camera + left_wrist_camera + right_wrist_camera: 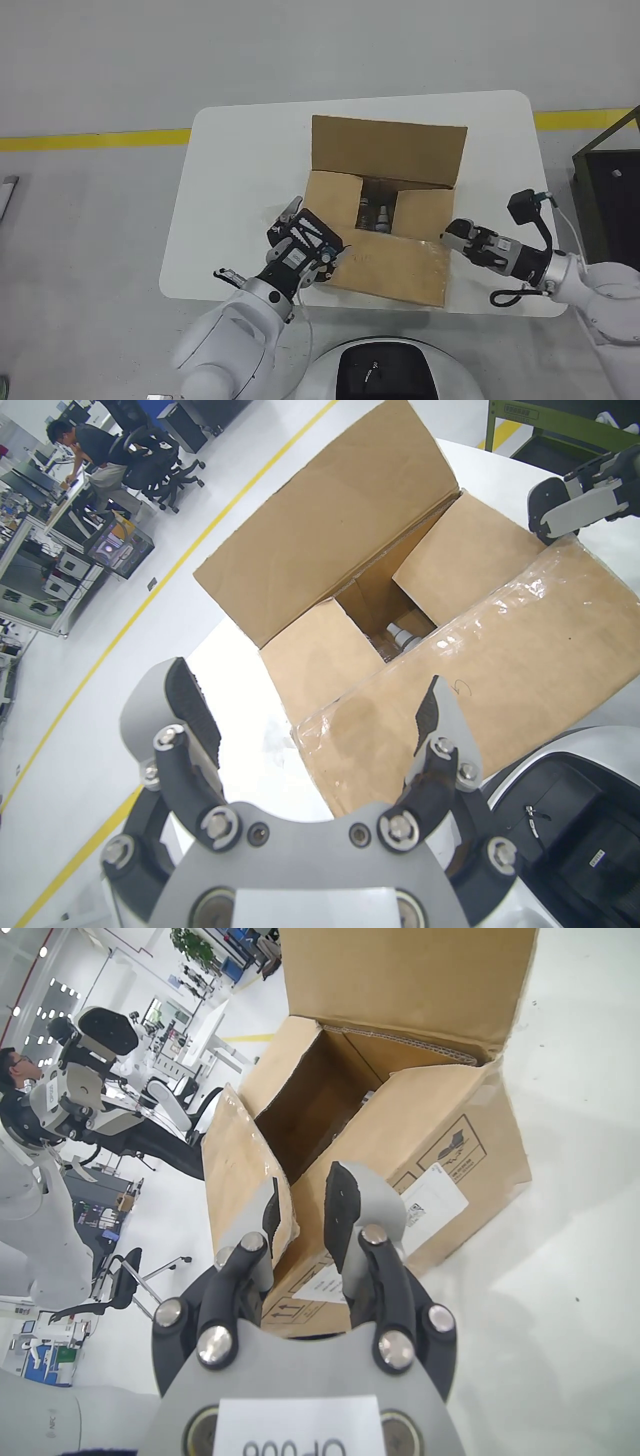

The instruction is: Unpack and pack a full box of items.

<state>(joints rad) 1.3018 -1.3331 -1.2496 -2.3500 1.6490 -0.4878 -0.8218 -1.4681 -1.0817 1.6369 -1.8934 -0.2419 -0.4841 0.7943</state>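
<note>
White counter (230, 200) carries open cardboard box (390, 150) at centre, bottles (373, 215) inside. Left pincer (305, 677) spread wide at near flap (395, 270), left corner. Right pincer (307, 1188) parted, straddling its right corner.

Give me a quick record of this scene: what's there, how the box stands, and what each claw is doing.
table: white, holds one box
box: cardboard, top open
far flap: raised
side flaps: tipped inward, gap between them
near flap: taped, spread toward the robot
bottles: inside, seen through the gap
left gripper: open, empty, at the near flap's left corner
right gripper: open, fingers either side of the near flap's right corner
</note>
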